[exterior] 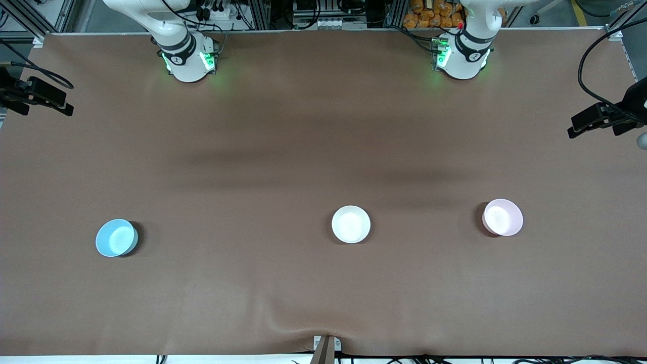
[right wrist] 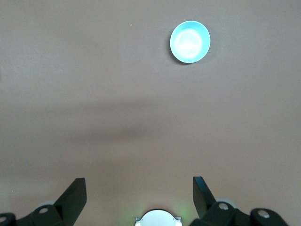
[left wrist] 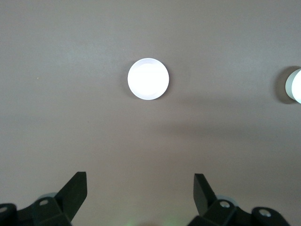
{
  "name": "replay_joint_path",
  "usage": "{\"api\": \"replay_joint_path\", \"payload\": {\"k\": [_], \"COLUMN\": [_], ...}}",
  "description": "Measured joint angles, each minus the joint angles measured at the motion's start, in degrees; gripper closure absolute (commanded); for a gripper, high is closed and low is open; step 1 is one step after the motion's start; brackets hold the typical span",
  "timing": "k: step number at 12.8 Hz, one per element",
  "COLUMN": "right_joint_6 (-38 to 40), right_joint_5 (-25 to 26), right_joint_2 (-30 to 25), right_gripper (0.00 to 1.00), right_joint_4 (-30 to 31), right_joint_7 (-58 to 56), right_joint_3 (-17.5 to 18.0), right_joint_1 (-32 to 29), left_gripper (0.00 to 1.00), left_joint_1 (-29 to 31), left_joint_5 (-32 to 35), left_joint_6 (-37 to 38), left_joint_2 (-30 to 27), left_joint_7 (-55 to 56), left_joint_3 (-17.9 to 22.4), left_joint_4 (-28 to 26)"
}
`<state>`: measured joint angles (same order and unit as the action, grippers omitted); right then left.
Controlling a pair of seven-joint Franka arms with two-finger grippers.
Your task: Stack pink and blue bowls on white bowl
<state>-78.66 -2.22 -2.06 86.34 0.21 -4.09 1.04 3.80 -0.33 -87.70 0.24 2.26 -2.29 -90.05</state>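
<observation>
Three bowls stand apart in a row on the brown table point(exterior: 323, 151). The blue bowl point(exterior: 117, 237) is toward the right arm's end, the white bowl point(exterior: 351, 224) is in the middle, and the pink bowl point(exterior: 502, 217) is toward the left arm's end. My left gripper point(left wrist: 139, 176) hangs open and empty high over bare table; its view shows the pink bowl point(left wrist: 148, 79), washed almost white, and the white bowl's rim point(left wrist: 295, 85) at the picture's edge. My right gripper point(right wrist: 139, 181) is also open and empty, high up, with the blue bowl point(right wrist: 190, 41) far below. Both grippers show in the front view.
Both arm bases point(exterior: 188, 60) point(exterior: 462, 58) stand along the table edge farthest from the front camera. My black grippers hang at the two ends of the table point(exterior: 38, 96) point(exterior: 601, 119). A small mount point(exterior: 326, 349) stands at the edge nearest the front camera.
</observation>
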Motion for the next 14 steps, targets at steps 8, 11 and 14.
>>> {"api": "replay_joint_path", "payload": {"k": [8,11,14], "right_joint_6": [-0.04,-0.06,-0.07], "right_joint_5": [0.00,0.00,0.01], "right_joint_2": [0.00,0.00,0.00], "right_gripper": [0.00,0.00,0.00], "right_joint_4": [0.00,0.00,-0.01], "right_joint_7": [0.00,0.00,0.00], "right_joint_3": [-0.05,-0.04,-0.06], "right_joint_1": [0.00,0.00,0.00], "left_gripper": [0.00,0.00,0.00], "left_joint_1": [0.01,0.31,2.84], "left_joint_5": [0.00,0.00,0.00], "left_joint_6": [-0.06,-2.48,-11.03], "left_joint_2": [0.37,1.12,2.27], "left_joint_7": [0.00,0.00,0.00], "left_joint_3": [0.07,0.23,0.30], "left_joint_4": [-1.28,-2.89,-9.31]}}
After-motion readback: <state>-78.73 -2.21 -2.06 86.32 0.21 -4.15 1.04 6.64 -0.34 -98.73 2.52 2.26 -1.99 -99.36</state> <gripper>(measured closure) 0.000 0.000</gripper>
